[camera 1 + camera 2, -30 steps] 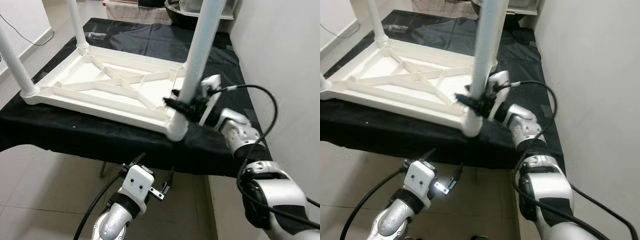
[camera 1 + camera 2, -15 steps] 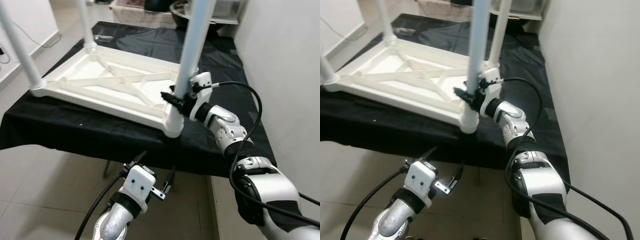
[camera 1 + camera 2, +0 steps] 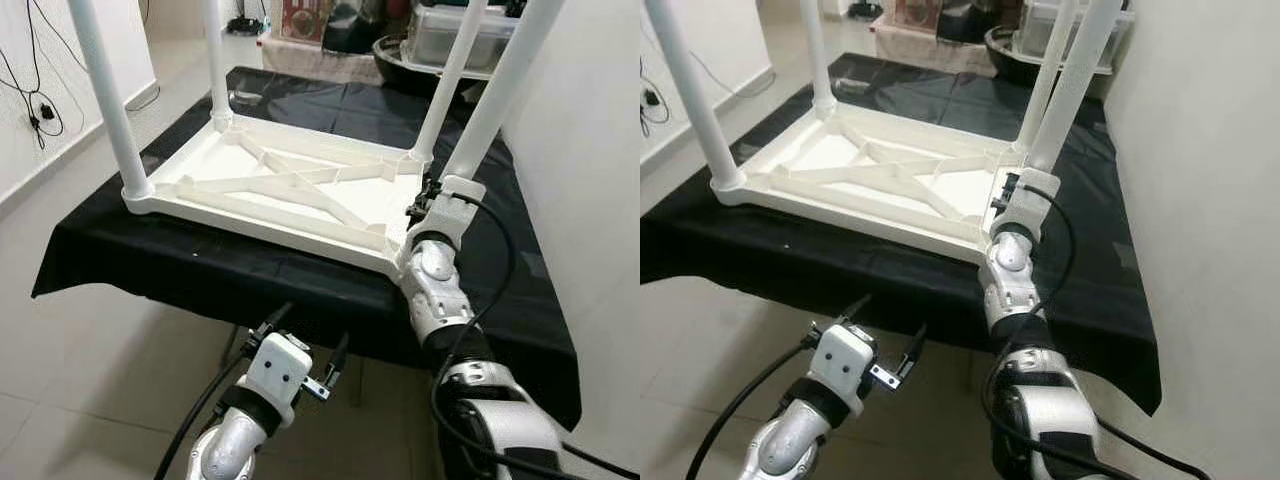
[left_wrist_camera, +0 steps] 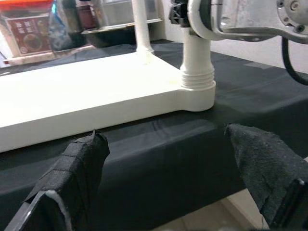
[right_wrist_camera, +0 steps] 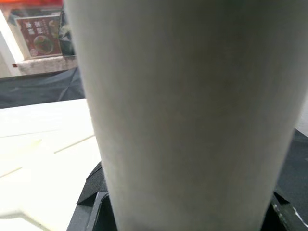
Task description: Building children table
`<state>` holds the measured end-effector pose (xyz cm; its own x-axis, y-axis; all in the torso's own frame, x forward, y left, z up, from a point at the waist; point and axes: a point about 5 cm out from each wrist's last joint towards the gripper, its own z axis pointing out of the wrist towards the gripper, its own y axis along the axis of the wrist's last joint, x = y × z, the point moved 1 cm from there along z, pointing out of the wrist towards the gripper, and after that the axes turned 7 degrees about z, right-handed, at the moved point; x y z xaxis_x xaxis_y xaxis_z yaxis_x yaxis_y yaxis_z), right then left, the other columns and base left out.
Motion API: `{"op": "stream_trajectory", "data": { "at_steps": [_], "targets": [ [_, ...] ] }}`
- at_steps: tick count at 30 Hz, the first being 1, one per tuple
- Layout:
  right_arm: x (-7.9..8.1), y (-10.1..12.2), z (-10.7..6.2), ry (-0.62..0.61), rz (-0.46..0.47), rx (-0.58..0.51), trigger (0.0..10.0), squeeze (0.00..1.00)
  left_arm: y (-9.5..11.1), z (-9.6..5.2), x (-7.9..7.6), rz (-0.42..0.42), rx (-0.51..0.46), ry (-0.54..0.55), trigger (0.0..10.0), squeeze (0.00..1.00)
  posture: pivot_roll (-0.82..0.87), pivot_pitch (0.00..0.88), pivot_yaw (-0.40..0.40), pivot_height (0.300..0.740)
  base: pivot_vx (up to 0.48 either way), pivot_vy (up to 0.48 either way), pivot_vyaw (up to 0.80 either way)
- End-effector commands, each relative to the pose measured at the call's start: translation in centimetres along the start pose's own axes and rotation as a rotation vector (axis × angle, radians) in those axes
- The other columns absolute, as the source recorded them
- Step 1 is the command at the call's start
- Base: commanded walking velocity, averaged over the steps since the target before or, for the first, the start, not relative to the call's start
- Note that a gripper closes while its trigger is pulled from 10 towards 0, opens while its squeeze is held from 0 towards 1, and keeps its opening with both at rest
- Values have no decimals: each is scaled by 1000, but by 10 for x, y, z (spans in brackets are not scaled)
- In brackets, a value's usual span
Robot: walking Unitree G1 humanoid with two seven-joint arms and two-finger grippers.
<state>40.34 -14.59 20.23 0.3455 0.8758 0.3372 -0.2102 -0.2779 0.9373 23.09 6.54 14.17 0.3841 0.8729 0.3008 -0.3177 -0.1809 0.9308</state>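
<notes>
Silver and black fill the near edge of my head view: my left gripper (image 3: pixel 300 355) hangs low in front of the black cloth's (image 3: pixel 150 265) hanging edge, over the tiled floor (image 3: pixel 60 370), holding nothing. Through the left wrist camera I see its two fingers (image 4: pixel 72 173) spread wide, with the draped cloth and the white table's near rim between them, well clear of both pads.

Just beyond, the children's table (image 3: pixel 290 190) lies upside down on the cloth-covered surface, its ribbed underside facing up and its four white legs standing upward. My right arm reaches up over the cloth's front edge to the near right corner. The right gripper (image 3: pixel 425 195) sits against the near right leg (image 3: pixel 490 110), a little above the corner socket (image 4: pixel 197 91) where that leg enters the tabletop. In the right wrist camera the leg's pale tube is pressed so close that it covers almost everything, with a black finger (image 5: pixel 94 183) showing at each side of it, so I read the right gripper as clamped around the leg. The leg leans a little to the right as it rises.

Farther back, the near left leg (image 3: pixel 105 95) stands at the left corner, and the two far legs rise at the back corners. Behind the table sit a dark basin (image 3: pixel 395 50), a clear storage box (image 3: pixel 450 35) and a red printed box (image 3: pixel 305 15). Cables (image 3: pixel 35 90) hang on the left wall.
</notes>
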Motion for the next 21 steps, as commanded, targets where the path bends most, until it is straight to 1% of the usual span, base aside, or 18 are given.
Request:
{"op": "stream_trajectory", "data": {
  "at_steps": [1,2,3,4,9,10,11,12,13,14,15,18,19,20,21],
  "targets": [
    [-1,-18,-5,-8,22,72,10000,0,-1,0,-1,0,-1,-5,10000,0,117,130,-76,740,0,0,0],
    [-1,-18,-5,-8,22,72,10000,0,-1,0,-1,0,-1,-5,10000,0,117,130,-76,740,0,0,0],
    [9,-11,-5,67,27,34,10000,1000,-2,0,-1,0,-1,-5,10000,0,113,129,-76,740,0,0,0],
    [14,-4,-5,117,15,-13,10000,1000,-2,0,-2,-1,0,-5,10000,0,113,129,-76,740,0,0,0],
    [10,7,1,171,21,-49,10000,984,-3,1,-2,-3,0,-6,10000,0,109,127,-78,740,0,0,0],
    [10,11,3,249,43,-44,10000,0,-3,1,-2,-3,-1,-6,10000,0,106,127,-76,740,0,0,0],
    [12,12,5,386,46,-7,10000,0,-2,1,-2,-5,-9,-7,10000,0,103,125,-78,740,0,0,0],
    [12,12,5,386,46,-7,10000,0,-2,1,-2,-5,-9,-7,10000,0,103,125,-78,740,0,0,0],
    [11,12,5,540,48,42,10000,0,-1,2,-2,-5,-19,-3,10000,0,102,124,-77,740,0,0,0],
    [11,11,5,638,51,77,10000,0,0,2,-1,-5,-26,-1,10000,0,102,124,-77,740,0,0,0],
    [9,7,2,763,34,136,10000,0,1,2,-1,-5,-29,2,10000,0,102,122,-78,740,0,0,0],
    [6,-1,-8,1004,13,269,10000,0,1,3,-1,-7,-32,2,10000,0,102,120,-78,740,0,0,0],
    [6,-3,-10,1048,11,296,10000,0,1,3,-1,-7,-33,1,10000,0,102,120,-78,740,0,0,0],
    [7,-8,-15,1126,19,392,10000,0,1,3,-1,-4,-34,0,10000,0,111,118,-79,740,0,0,0],
    [7,-8,-15,1126,19,392,10000,0,1,3,-1,-4,-34,0,10000,0,111,118,-79,740,0,0,0]
  ]
}}
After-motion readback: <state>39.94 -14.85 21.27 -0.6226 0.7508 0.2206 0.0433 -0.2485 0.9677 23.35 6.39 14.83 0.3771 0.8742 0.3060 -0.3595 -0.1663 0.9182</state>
